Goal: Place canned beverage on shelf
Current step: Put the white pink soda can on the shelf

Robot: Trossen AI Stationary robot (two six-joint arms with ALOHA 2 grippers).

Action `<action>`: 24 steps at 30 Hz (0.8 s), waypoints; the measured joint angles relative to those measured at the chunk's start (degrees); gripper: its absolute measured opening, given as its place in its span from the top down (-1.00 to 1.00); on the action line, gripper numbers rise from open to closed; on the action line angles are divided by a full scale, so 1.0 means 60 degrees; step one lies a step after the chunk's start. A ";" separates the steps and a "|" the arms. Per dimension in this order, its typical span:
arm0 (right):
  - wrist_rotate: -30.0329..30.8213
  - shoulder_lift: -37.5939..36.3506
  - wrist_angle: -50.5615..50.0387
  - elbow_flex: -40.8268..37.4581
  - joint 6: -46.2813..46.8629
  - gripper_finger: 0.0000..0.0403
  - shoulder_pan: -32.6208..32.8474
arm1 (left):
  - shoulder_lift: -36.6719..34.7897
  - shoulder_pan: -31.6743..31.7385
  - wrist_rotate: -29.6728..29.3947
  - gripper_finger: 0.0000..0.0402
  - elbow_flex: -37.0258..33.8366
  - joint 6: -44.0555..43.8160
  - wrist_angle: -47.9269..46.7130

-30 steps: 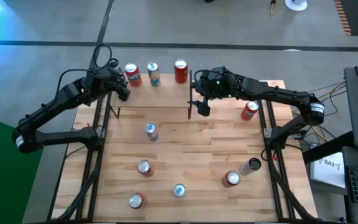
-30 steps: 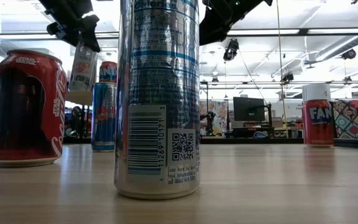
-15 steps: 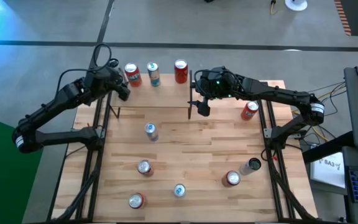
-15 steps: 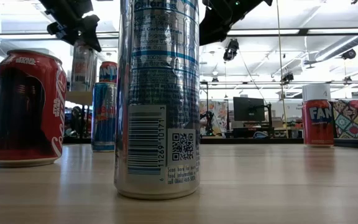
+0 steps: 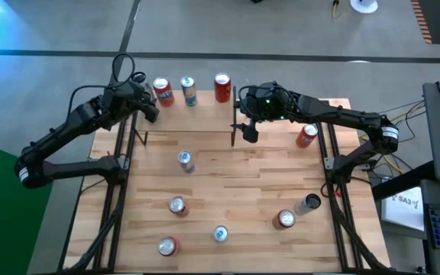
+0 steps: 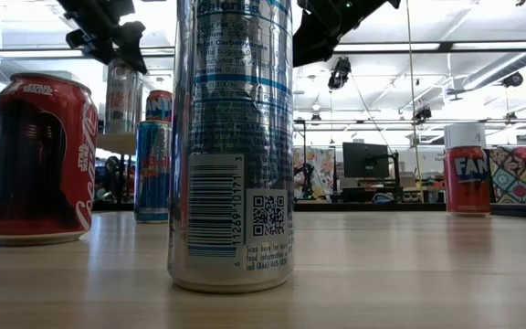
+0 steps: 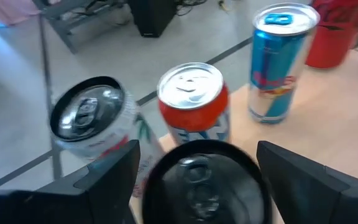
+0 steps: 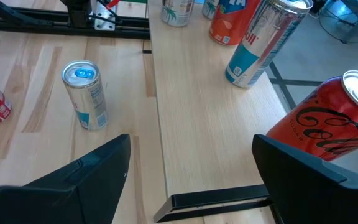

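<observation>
Since a second ago the white can [image 6: 121,96] went from tilted to upright, and the left gripper [image 5: 148,109] opened a little and moved slightly away from it. Now the left gripper hovers at the shelf's [image 5: 205,114] left end, fingers [image 7: 114,180] apart and holding nothing. In the left wrist view the white can [image 7: 92,124] stands just past the fingers, its long axis vertical and its top up. An orange can [image 7: 194,102] stands beside it, a blue can [image 7: 278,62] farther along, and a red can [image 7: 337,31] last. Seen from above, all these stand on the shelf at about 12 o'clock of the table [image 5: 235,191]. The right gripper [image 5: 248,134] waits open over the shelf's right end, empty. More cans stand on the table, one [image 5: 185,161] near its middle.
</observation>
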 joint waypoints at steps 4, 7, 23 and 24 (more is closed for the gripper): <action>-0.0001 0.0000 0.0000 -0.0003 0.0070 -0.62 0.0002 | -0.0057 0.0000 -0.0064 -0.54 0.0060 0.0131 -0.0034; -0.0002 0.0000 0.0000 -0.0003 0.0073 -0.62 0.0001 | -0.0085 0.0000 -0.0086 -0.54 0.0286 0.0235 0.0011; -0.0005 0.0000 -0.0004 -0.0003 0.0153 -0.62 0.0005 | -0.0131 -0.0319 0.2715 -0.52 0.1393 0.0276 0.0210; -0.0003 0.0000 -0.0004 -0.0004 0.0153 -0.62 0.0024 | -0.0124 -0.0445 0.2944 -0.51 0.1381 0.0160 0.0226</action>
